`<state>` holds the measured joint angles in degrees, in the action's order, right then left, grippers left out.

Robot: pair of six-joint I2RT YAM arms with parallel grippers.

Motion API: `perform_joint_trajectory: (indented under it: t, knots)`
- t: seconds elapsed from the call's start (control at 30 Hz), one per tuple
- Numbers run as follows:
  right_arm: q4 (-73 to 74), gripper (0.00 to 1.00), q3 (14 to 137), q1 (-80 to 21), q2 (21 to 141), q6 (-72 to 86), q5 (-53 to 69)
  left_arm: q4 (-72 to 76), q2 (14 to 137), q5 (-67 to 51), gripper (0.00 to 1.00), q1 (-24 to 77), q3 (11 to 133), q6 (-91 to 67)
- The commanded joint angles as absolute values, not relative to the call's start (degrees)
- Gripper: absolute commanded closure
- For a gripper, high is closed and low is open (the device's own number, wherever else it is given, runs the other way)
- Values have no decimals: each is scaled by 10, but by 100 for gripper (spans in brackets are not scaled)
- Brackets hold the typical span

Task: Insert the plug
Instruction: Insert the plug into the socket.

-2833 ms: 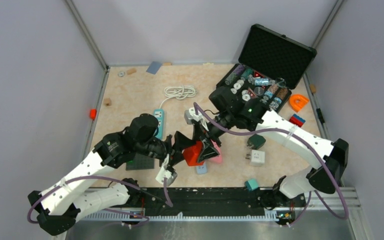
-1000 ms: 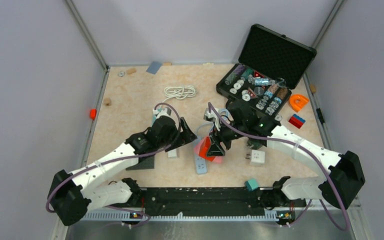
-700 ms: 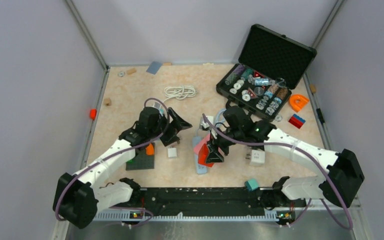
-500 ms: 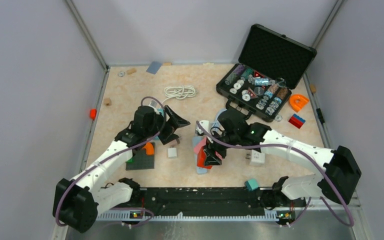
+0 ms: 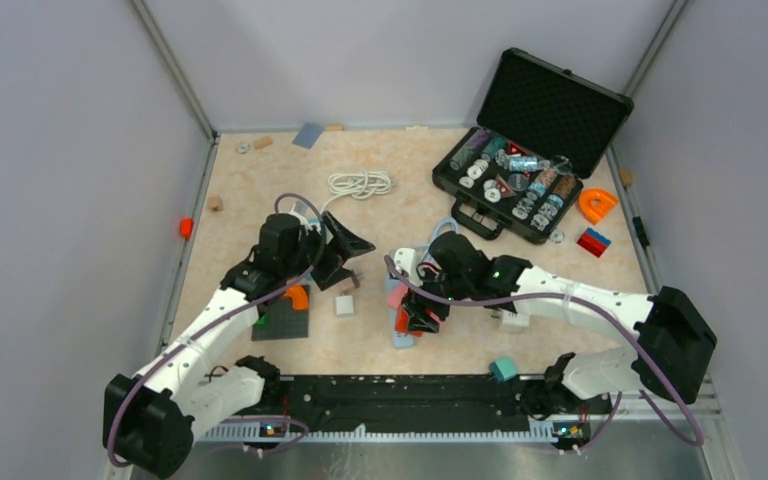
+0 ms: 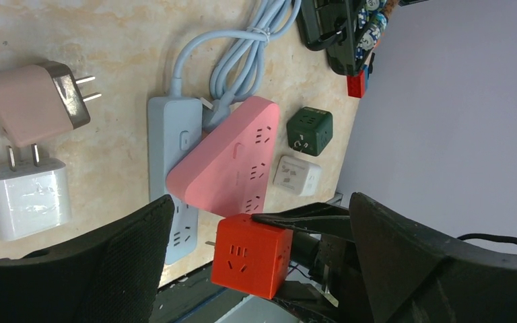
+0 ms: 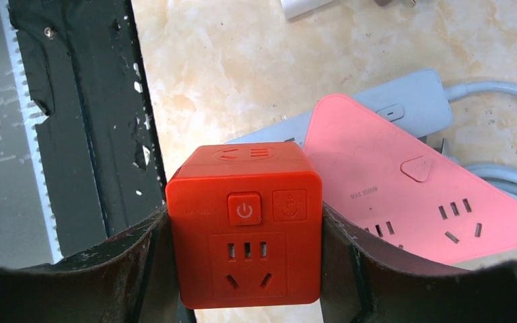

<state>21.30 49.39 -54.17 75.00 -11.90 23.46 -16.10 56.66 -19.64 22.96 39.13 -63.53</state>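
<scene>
The plug is a red cube adapter (image 7: 244,225) with a power button and sockets on its face. My right gripper (image 7: 244,222) is shut on its two sides. In the top view the red cube (image 5: 403,320) hangs over the near end of the blue-grey power strip (image 5: 401,341), beside the pink triangular strip (image 5: 397,294) that lies across it. From the left wrist, the red cube (image 6: 252,256) shows a metal prong pointing toward the blue-grey strip (image 6: 168,134). My left gripper (image 5: 352,262) stands wide open and holds nothing, left of the strips.
A pink charger (image 6: 30,101) and a white charger (image 6: 23,198) lie left of the strips. A green cube (image 6: 309,130) and a white cube (image 6: 297,175) sit to their right. The open black case (image 5: 520,190) stands at back right. The black rail (image 7: 74,101) runs along the near edge.
My right gripper has lowered the red cube toward the near end of the blue-grey strip. My left arm has pulled back to the left, still open.
</scene>
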Motion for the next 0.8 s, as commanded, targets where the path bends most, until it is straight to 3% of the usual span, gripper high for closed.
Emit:
perform_joint_trajectory:
  t: [0.0, 0.77]
  knots:
    - [146, 100, 484, -548, 738, -107, 244, -156, 545, -185, 1, 227, 388, -630]
    - [115, 100, 463, -557, 768, -150, 270, -164, 523, -183, 1, 226, 372, -631]
